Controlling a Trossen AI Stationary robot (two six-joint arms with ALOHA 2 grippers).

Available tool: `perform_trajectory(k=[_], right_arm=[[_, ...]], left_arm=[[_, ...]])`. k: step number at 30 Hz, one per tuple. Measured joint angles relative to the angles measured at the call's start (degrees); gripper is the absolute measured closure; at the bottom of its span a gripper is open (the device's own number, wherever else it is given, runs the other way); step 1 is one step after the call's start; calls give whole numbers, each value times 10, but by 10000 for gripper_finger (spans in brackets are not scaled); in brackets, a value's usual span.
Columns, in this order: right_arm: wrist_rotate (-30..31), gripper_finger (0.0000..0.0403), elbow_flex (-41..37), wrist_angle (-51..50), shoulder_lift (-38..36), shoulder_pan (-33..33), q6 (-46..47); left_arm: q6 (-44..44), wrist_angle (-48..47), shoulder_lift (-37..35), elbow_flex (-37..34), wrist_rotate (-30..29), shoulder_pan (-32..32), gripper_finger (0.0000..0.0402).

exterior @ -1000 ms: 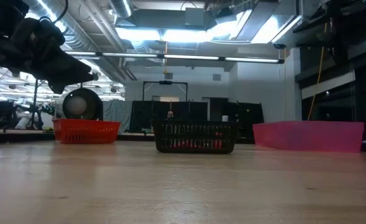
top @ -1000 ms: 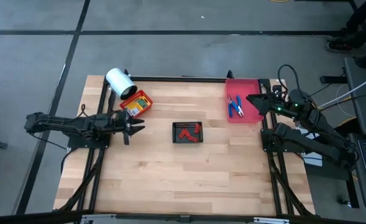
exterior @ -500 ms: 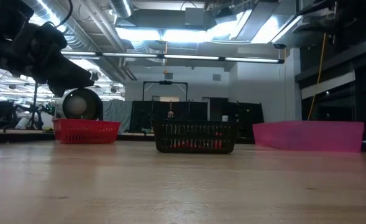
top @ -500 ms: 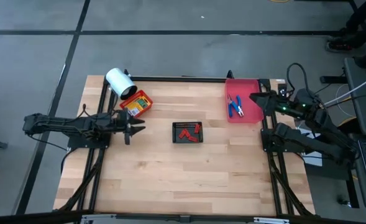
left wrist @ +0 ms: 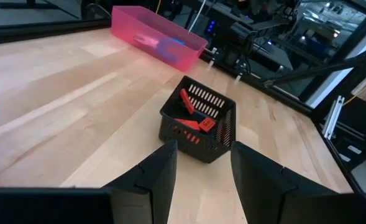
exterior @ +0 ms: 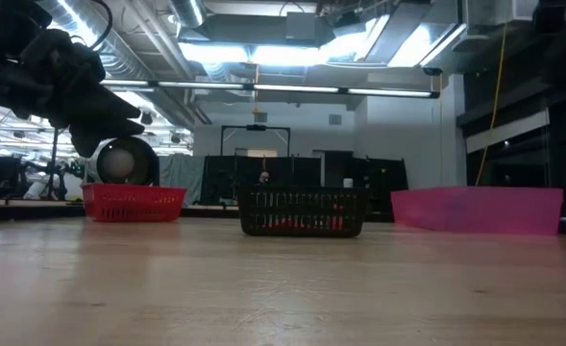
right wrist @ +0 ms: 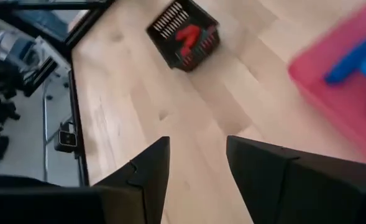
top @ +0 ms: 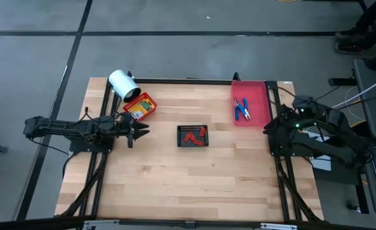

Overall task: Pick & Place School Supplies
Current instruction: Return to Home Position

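Evidently the sorting itself isn't finished, though the near stretch of the table carries no loose school supplies, and the step in hand seems to be the right arm moving out. At mid-table the black tray holds the red pieces. To its left the left gripper hangs low and points at it, fingers spread with nothing between them. At the right edge the right arm is on the move, and the right gripper is likewise spread and empty above bare wood. Farther back on the left, the red basket contains the yellow-orange boxes. On the far right, the pink tray holds the blue-handled tools. A white lamp stands at the far left corner. The next move probably calls for the right arm to reach to the pink tray, by the blue-handled tools.
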Motion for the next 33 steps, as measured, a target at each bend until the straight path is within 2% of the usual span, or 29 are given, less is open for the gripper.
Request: perform_trajectory(k=[3, 6, 10, 11, 13, 17, 19, 22, 25, 29, 33], right_arm=[[-16, 240, -27, 57, 9, 1, -44], [-21, 240, -78, 174, 10, 16, -65], [-15, 240, -94, 184, 10, 53, -21], [-1, 240, -94, 212, 6, 67, 17], [29, 240, -93, 336, -2, 104, 58], [150, 241, -111, 509, 8, 192, 22], [196, 241, -152, 551, 24, 235, -6], [242, 241, -230, 666, 40, 289, -22], [315, 241, -298, 762, 43, 320, -47], [374, 241, -331, 778, -4, 331, -112], [379, 241, -339, 695, -65, 331, -146]], left_arm=[[-3, 0, 0, 0, -1, 0, 254], [-3, 0, 0, 0, -2, 0, 254], [-3, 0, 0, 0, -2, 0, 254], [-3, 0, 0, 0, -2, 0, 254], [-3, 0, 0, 0, -2, 0, 254], [-3, 0, 0, 0, -2, 0, 254], [-3, 0, 0, 0, -2, 0, 254], [-3, 0, 0, 0, -2, 0, 254], [-3, 0, 0, 0, -2, 0, 254], [-3, 0, 0, 0, -2, 0, 254], [-3, 0, 0, 0, -2, 0, 254]])
